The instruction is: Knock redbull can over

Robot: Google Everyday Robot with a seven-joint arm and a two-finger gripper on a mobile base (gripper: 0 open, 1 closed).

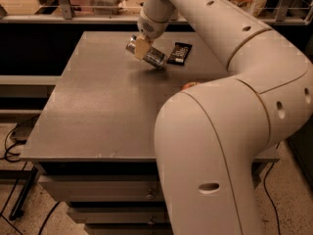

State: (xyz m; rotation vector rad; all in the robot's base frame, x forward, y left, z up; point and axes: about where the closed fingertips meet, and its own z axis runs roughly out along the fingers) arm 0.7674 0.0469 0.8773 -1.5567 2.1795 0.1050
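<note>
- Grey table (98,111) with a bare matte top (it fills most of the view).
- Dark candy-bar wrapper (179,53) lying flat at the far middle of the table, just right of the gripper (143,48), which is low over that far part of the top.
- Apple (190,85) to the near side of the wrapper, only a reddish sliver showing.
- Drawers (98,190) under the table's near edge.
- Black cables (10,148) on the speckled floor, near left.
</note>
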